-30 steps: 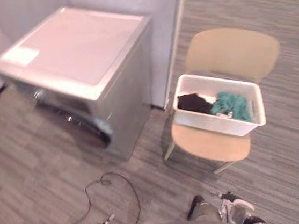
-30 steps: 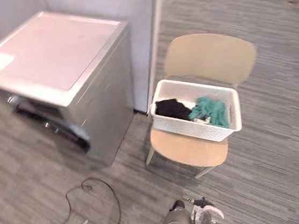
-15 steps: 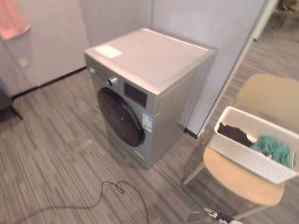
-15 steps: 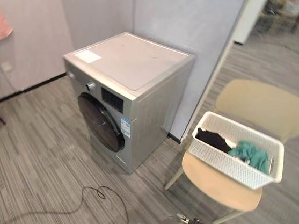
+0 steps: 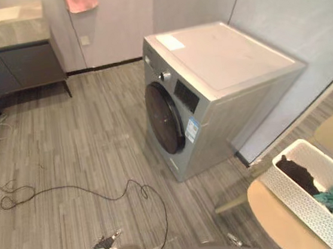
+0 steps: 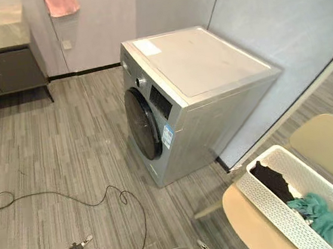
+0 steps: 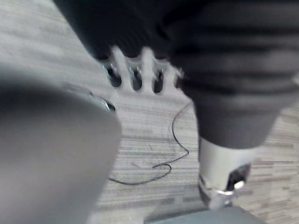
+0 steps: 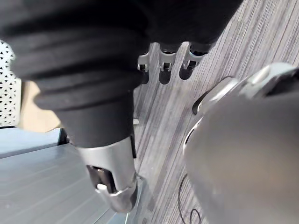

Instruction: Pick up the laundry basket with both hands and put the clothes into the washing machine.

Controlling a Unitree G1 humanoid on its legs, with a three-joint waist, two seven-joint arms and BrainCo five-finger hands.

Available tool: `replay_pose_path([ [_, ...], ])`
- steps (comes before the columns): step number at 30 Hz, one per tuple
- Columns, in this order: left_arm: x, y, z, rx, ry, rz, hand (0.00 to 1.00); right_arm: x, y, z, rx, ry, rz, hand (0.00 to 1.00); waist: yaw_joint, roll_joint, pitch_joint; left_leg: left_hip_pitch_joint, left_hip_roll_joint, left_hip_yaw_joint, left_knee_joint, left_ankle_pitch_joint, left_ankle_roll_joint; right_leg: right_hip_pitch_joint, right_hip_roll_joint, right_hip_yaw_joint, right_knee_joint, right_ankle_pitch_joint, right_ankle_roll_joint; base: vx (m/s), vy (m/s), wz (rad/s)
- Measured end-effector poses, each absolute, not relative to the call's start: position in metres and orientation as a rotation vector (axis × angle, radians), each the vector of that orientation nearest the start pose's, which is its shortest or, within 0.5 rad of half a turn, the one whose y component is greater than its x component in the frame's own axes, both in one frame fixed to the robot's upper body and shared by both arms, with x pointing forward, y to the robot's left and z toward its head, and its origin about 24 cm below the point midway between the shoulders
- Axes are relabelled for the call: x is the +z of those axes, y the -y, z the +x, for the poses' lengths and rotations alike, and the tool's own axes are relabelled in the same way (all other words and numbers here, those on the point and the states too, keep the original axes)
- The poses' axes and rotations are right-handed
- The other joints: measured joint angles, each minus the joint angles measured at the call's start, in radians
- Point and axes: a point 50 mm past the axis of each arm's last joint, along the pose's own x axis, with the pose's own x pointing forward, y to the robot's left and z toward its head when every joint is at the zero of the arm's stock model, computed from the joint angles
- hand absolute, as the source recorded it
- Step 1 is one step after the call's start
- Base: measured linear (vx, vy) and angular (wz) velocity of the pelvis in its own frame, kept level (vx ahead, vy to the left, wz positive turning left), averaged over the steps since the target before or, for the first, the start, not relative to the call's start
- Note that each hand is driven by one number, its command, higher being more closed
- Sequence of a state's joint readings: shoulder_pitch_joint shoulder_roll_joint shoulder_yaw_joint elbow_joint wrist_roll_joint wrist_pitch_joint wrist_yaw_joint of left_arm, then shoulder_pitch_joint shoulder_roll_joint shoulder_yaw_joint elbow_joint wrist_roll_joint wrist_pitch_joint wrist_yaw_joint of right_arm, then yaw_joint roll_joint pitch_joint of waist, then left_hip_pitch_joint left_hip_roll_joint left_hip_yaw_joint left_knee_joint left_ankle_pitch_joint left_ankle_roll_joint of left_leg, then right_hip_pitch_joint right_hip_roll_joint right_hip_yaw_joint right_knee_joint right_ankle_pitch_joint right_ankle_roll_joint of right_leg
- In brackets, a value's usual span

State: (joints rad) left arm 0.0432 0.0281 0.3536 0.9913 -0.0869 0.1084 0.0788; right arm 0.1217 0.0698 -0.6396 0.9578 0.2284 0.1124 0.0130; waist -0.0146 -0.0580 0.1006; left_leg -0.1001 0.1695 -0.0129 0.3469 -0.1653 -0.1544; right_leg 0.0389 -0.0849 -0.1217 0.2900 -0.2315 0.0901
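Camera leftward; laundry basket (image 6: 279,214) apart from right hand (image 8: 110,163)

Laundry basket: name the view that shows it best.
Right eye view: most of the laundry basket shows, on the chair, clothes inside. The left eye view crops it at the picture's edge; the right wrist view catches a strip of its lattice wall.

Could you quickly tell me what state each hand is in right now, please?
Left hand: open, fingers relaxed, holding nothing.
Right hand: open, fingers relaxed, holding nothing.
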Motion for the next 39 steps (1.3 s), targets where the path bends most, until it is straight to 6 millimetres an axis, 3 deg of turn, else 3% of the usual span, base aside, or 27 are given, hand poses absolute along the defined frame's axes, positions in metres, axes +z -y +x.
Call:
replay_pose_path([
  [2,-0.155,-0.204,0.109,0.452,-1.091,-0.215,0.00,-0.164,0.204,0.067,-0.685,-1.068,0.590,0.00,-0.002,0.029,0.010,-0.097,0.042,-0.025,0.227,-0.056,-0.036,0.008,0.033,-0.004,0.018,-0.017,-0.007,0.03,0.043,0.02],
  [4,-0.153,-0.204,0.113,0.452,-1.062,-0.215,0.00,-0.161,0.213,0.072,-0.674,-1.044,0.551,0.00,0.015,0.054,0.026,-0.235,0.058,-0.074,0.541,0.011,-0.092,0.013,0.052,0.010,0.097,-0.065,-0.004,0.03,0.054,-0.12],
  [7,-0.150,-0.208,0.117,0.461,-1.038,-0.218,0.00,-0.161,0.208,0.076,-0.628,-1.055,0.526,0.00,0.031,0.032,0.030,-0.257,0.084,-0.013,0.610,0.050,-0.062,0.030,0.009,0.027,0.105,-0.072,-0.005,0.05,0.157,-0.19],
  [8,-0.150,-0.207,0.117,0.466,-1.039,-0.232,0.00,-0.159,0.208,0.081,-0.609,-1.047,0.513,0.00,0.034,0.039,0.027,-0.245,0.118,0.044,0.570,-0.021,0.023,0.033,0.005,0.037,0.091,-0.067,0.001,0.03,0.165,-0.12],
  [9,-0.152,-0.201,0.116,0.463,-1.051,-0.256,0.00,-0.159,0.211,0.083,-0.604,-1.043,0.499,0.00,0.027,0.055,0.025,-0.234,0.123,0.048,0.453,-0.062,0.033,0.034,0.002,0.042,0.079,-0.065,0.009,0.06,0.205,-0.06],
  [10,-0.153,-0.197,0.115,0.463,-1.052,-0.272,0.00,-0.158,0.213,0.084,-0.606,-1.040,0.492,0.00,0.029,0.065,0.025,-0.221,0.119,0.041,0.368,-0.057,0.038,0.030,0.000,0.052,0.080,-0.065,0.016,0.11,0.315,-0.11],
  [11,-0.153,-0.196,0.115,0.475,-1.050,-0.296,0.00,-0.158,0.215,0.083,-0.612,-1.048,0.487,0.00,0.046,0.063,0.036,-0.182,0.092,0.050,0.267,-0.053,0.030,0.022,-0.017,0.080,0.094,-0.072,0.042,0.12,0.288,-0.21],
  [12,-0.152,-0.208,0.112,0.506,-1.045,-0.271,0.00,-0.160,0.207,0.083,-0.590,-1.061,0.495,0.00,0.051,0.033,0.019,-0.170,0.063,0.074,0.234,-0.040,0.041,0.008,-0.031,0.130,0.066,-0.055,0.018,0.12,0.254,-0.17],
  [13,-0.152,-0.211,0.112,0.517,-1.045,-0.265,0.00,-0.160,0.206,0.084,-0.579,-1.064,0.487,0.00,0.046,0.023,0.013,-0.181,0.061,0.072,0.248,-0.043,0.044,0.012,-0.032,0.147,0.044,-0.043,0.014,0.09,0.213,-0.06],
  [15,-0.153,-0.213,0.110,0.548,-1.045,-0.296,0.00,-0.161,0.202,0.084,-0.557,-1.082,0.470,0.00,0.056,0.027,0.016,-0.208,0.062,0.079,0.305,-0.090,0.052,0.018,-0.032,0.175,0.012,-0.026,0.049,0.07,0.212,-0.19],
  [17,-0.153,-0.214,0.108,0.560,-1.042,-0.302,0.00,-0.163,0.199,0.082,-0.548,-1.110,0.469,0.00,0.066,0.013,0.006,-0.192,0.057,0.116,0.314,-0.113,0.060,0.014,-0.050,0.208,0.004,-0.015,0.064,0.04,0.154,-0.43],
  [19,-0.157,-0.210,0.101,0.554,-1.082,-0.301,0.00,-0.163,0.199,0.082,-0.535,-1.114,0.457,0.00,0.060,0.016,-0.012,-0.163,0.047,0.167,0.298,-0.140,0.066,-0.001,-0.075,0.229,0.007,0.025,0.068,0.02,0.141,-0.59],
  [21,-0.157,-0.208,0.103,0.533,-1.085,-0.285,0.00,-0.162,0.199,0.086,-0.521,-1.109,0.449,0.00,0.059,0.012,-0.017,-0.126,0.032,0.211,0.243,-0.131,0.069,-0.064,-0.087,0.258,0.078,0.062,0.053,0.00,0.136,-0.76],
  [22,-0.159,-0.207,0.100,0.522,-1.103,-0.272,0.00,-0.161,0.198,0.091,-0.502,-1.102,0.435,0.00,0.058,0.016,-0.021,-0.093,0.021,0.247,0.186,-0.119,0.073,-0.133,-0.088,0.262,0.169,0.111,0.019,-0.02,0.167,-1.02],
  [23,-0.159,-0.206,0.099,0.508,-1.113,-0.259,0.00,-0.160,0.200,0.096,-0.499,-1.088,0.426,0.00,0.048,0.023,-0.016,-0.046,0.015,0.283,0.128,-0.102,0.077,-0.195,-0.090,0.235,0.259,0.172,-0.014,-0.02,0.192,-0.99],
  [25,-0.162,-0.206,0.091,0.510,-1.139,-0.255,0.00,-0.156,0.200,0.103,-0.467,-1.055,0.394,0.00,0.028,0.028,-0.009,0.052,0.011,0.341,0.040,-0.079,0.079,-0.253,-0.111,0.156,0.365,0.267,-0.041,-0.01,0.091,-0.80],
  [27,-0.163,-0.206,0.088,0.506,-1.153,-0.244,0.00,-0.154,0.198,0.108,-0.435,-1.041,0.367,0.00,0.017,0.026,-0.007,0.125,0.009,0.373,-0.019,-0.074,0.073,-0.268,-0.119,0.110,0.412,0.297,-0.051,0.03,0.015,-0.67],
  [28,-0.163,-0.206,0.088,0.504,-1.156,-0.242,0.00,-0.154,0.199,0.108,-0.429,-1.039,0.359,0.00,0.014,0.025,-0.007,0.137,0.010,0.377,-0.030,-0.074,0.073,-0.276,-0.115,0.100,0.427,0.285,-0.043,0.07,-0.033,-0.69],
  [30,-0.163,-0.204,0.090,0.480,-1.174,-0.220,0.00,-0.153,0.198,0.111,-0.418,-1.034,0.350,0.00,0.010,0.024,-0.006,0.160,0.013,0.400,-0.080,-0.073,0.073,-0.313,-0.052,0.069,0.386,0.136,-0.034,0.08,-0.085,-0.70],
  [31,-0.164,-0.203,0.091,0.467,-1.179,-0.212,0.00,-0.153,0.198,0.112,-0.414,-1.033,0.348,0.00,0.003,0.023,-0.005,0.163,0.013,0.401,-0.095,-0.072,0.073,-0.313,-0.024,0.046,0.298,0.112,-0.025,0.16,-0.133,-0.55],
  [32,-0.163,-0.203,0.095,0.449,-1.181,-0.198,0.00,-0.153,0.197,0.113,-0.411,-1.033,0.350,0.00,0.000,0.016,0.001,0.168,0.004,0.404,-0.118,-0.056,0.059,-0.287,-0.002,0.022,0.125,0.121,-0.029,0.21,-0.161,-0.28],
  [33,-0.163,-0.205,0.096,0.444,-1.180,-0.183,0.00,-0.154,0.195,0.111,-0.411,-1.039,0.356,0.00,-0.001,0.004,0.007,0.178,-0.013,0.401,-0.130,-0.050,0.051,-0.261,0.001,0.028,0.043,0.183,-0.049,0.25,-0.196,-0.17],
  [34,-0.164,-0.196,0.097,0.422,-1.195,-0.192,0.00,-0.153,0.204,0.111,-0.427,-1.035,0.345,0.00,-0.003,0.034,0.027,0.202,-0.005,0.372,-0.156,-0.038,0.043,-0.222,0.021,0.013,0.020,0.208,-0.053,0.19,-0.145,-0.05],
  [37,-0.165,-0.181,0.101,0.379,-1.195,-0.197,0.00,-0.151,0.217,0.108,-0.465,-1.027,0.337,0.00,-0.010,0.088,0.020,0.239,0.017,0.318,-0.182,-0.021,0.029,-0.206,0.051,-0.022,0.058,0.119,-0.076,0.24,-0.111,0.17],
  [39,-0.165,-0.181,0.102,0.367,-1.185,-0.197,0.00,-0.152,0.216,0.105,-0.474,-1.032,0.346,0.00,-0.012,0.090,0.020,0.214,0.046,0.302,-0.060,-0.030,0.004,-0.160,0.051,-0.051,0.077,0.073,-0.077,0.28,-0.131,0.54],
])
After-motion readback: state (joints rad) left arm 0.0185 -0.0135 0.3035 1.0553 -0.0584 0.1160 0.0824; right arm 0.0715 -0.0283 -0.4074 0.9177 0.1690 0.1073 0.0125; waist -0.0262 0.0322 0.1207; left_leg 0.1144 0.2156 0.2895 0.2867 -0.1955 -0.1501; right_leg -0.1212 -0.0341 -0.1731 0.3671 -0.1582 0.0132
